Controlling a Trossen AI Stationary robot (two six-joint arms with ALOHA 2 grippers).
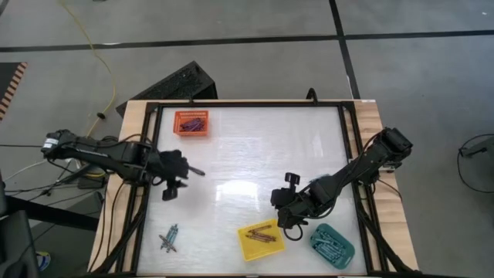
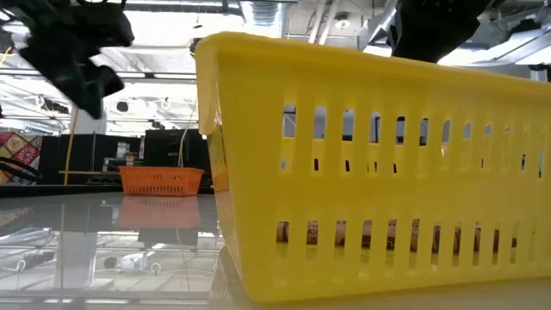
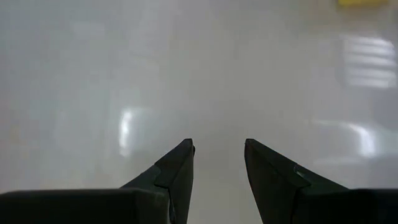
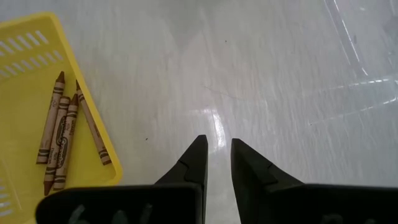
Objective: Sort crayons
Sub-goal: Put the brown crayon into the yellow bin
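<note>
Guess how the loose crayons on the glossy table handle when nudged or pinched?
The loose crayons look thin and round, so probably roll on the glossy table. Lying bunched, a pinch may catch two. Paper-wrapped like those in the yellow tray, they likely grip fine; stiff but snappable.

Trays by colour on the glossy white table (image 1: 255, 154)
Orange tray (image 1: 191, 123), slotted yellow tray (image 1: 260, 242), teal tray (image 1: 333, 245); brown crayons (image 4: 62, 134) in yellow.
</note>
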